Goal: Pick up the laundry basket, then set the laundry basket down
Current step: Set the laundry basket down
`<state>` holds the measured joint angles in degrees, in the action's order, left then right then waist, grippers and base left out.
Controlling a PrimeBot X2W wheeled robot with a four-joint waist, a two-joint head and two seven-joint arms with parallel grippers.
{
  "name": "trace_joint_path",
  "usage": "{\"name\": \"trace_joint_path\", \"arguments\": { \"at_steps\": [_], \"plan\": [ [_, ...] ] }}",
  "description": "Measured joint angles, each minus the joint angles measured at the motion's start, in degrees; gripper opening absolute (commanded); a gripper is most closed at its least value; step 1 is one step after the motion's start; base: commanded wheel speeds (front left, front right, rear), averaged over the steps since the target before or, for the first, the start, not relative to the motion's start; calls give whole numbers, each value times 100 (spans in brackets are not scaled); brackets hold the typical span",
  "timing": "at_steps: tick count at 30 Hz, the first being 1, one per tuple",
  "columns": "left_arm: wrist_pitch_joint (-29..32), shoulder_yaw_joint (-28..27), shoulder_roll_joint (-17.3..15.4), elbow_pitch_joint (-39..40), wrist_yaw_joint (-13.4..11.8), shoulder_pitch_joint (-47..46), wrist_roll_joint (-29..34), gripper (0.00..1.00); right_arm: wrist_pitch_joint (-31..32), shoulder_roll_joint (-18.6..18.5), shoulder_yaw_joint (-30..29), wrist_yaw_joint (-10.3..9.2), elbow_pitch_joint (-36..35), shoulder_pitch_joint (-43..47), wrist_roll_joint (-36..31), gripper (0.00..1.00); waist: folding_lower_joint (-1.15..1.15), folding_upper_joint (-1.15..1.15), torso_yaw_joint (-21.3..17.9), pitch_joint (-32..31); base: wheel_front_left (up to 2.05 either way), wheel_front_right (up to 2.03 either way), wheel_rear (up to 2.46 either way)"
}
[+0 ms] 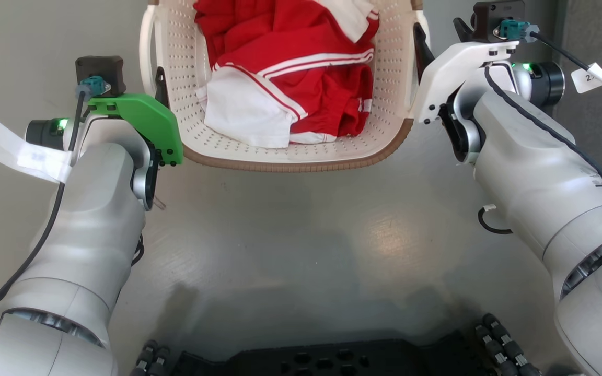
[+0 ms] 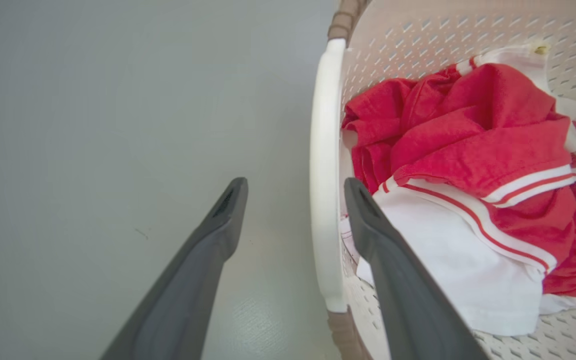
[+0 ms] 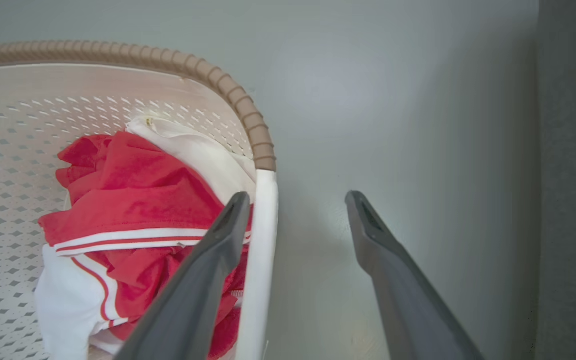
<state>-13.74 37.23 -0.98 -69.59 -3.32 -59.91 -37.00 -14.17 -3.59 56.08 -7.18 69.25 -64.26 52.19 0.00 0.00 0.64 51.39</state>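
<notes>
The laundry basket, cream-white and perforated with a brown woven-look rim, lies at the top centre of the head view on the grey floor. Red and white clothes fill it. My left gripper is at its left side. In the left wrist view that left gripper is open, its fingers straddling the white left handle, one inside the basket and one outside. My right gripper is at the right side. The right gripper is open too, astride the right handle, its inner finger close against it.
The robot's black base shows along the bottom edge of the head view. A darker grey vertical surface stands just to the right of the right arm. Bare grey floor lies between the basket and the base.
</notes>
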Motion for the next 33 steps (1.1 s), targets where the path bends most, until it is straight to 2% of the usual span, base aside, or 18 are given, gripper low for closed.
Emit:
{"name": "trace_joint_path", "arguments": {
  "at_steps": [12, 17, 21, 25, 33],
  "plan": [
    [-53, -142, -27, 322, 1, 27, -10, 100, -25, -2, -431, 0, -144, -216, -296, 100, 0, 0, -40, -533, 0, 0, 0],
    [-68, -357, -194, 996, 1, 65, 49, 100, -25, -54, -831, -1, -581, -213, -408, 100, 0, 0, -74, -862, 0, 0, 0],
    [-68, -493, -307, 1578, -30, 450, 324, 100, -27, -285, -1288, -1, -1152, -79, -684, 100, 0, 0, -104, -1229, 0, 0, 0],
    [-68, -656, -405, 2015, -82, 797, 458, 100, -26, -414, -1544, -1, -1560, 305, -1046, 100, 0, 0, -121, -1536, 0, 0, 0],
    [-68, -1111, -463, 2975, -189, 1689, 824, 100, -27, -446, -2207, -1, -2457, 1230, -1689, 100, 0, 0, -138, -2174, 0, 0, 0]
  ]
}}
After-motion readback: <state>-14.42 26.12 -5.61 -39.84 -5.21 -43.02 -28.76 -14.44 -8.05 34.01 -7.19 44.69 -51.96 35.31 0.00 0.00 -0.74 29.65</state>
